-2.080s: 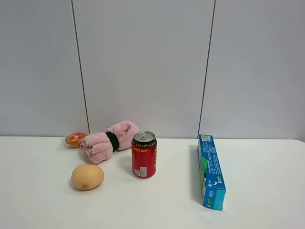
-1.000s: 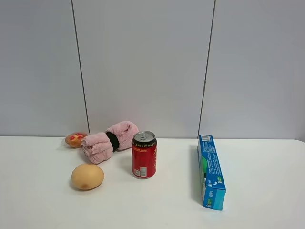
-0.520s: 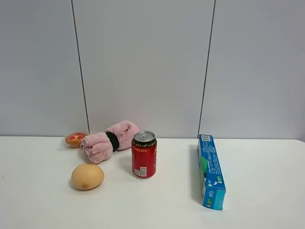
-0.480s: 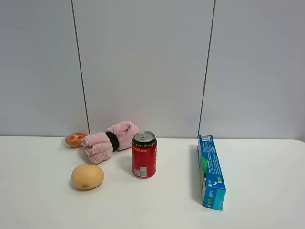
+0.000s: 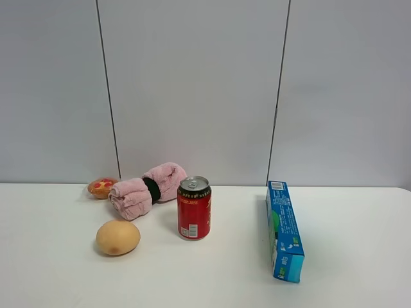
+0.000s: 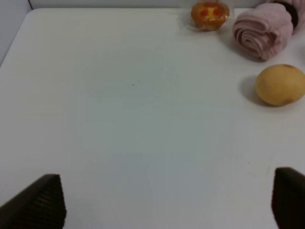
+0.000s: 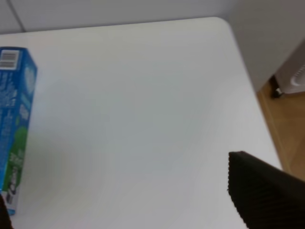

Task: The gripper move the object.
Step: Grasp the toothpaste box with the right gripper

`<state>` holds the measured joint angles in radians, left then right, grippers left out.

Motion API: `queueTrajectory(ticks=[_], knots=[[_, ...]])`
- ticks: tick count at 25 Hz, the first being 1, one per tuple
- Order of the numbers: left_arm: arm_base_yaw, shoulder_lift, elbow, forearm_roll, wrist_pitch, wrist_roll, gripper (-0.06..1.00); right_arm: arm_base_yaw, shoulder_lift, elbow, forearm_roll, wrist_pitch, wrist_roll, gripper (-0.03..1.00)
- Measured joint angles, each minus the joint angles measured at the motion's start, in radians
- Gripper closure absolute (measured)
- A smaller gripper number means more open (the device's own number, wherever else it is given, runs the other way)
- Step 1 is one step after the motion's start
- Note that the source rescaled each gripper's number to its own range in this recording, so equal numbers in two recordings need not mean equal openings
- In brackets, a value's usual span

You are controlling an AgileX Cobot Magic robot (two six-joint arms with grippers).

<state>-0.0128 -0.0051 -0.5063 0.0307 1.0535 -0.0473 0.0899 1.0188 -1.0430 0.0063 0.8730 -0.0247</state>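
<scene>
The object, a long blue and green toothpaste box, lies on the white table at the right, its length running front to back. It also shows in the right wrist view. Neither gripper shows in the exterior high view. In the left wrist view my left gripper is open, its black fingertips wide apart over bare table, holding nothing. In the right wrist view my right gripper is open and empty, with one black finger in view and the box beside the other finger's side.
A red soda can stands mid-table. A tan egg-shaped ball, a rolled pink towel and a small wrapped pastry lie at the left. The table's rounded corner and wooden floor show in the right wrist view.
</scene>
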Motion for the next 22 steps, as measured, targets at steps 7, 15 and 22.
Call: queueTrajectory(ticks=[7,15,22], knots=[[0.000,0.000,0.000,0.000,0.000,0.000,-0.06,0.215,0.401,-0.130,0.033,-0.128,0.159,-0.03],[0.000,0.000,0.000,0.000,0.000,0.000,-0.06,0.257,0.749,-0.228,-0.006,-0.080,0.394,-0.03],[0.000,0.000,0.000,0.000,0.000,0.000,-0.06,0.293,0.900,-0.235,-0.019,-0.161,0.478,-0.03]])
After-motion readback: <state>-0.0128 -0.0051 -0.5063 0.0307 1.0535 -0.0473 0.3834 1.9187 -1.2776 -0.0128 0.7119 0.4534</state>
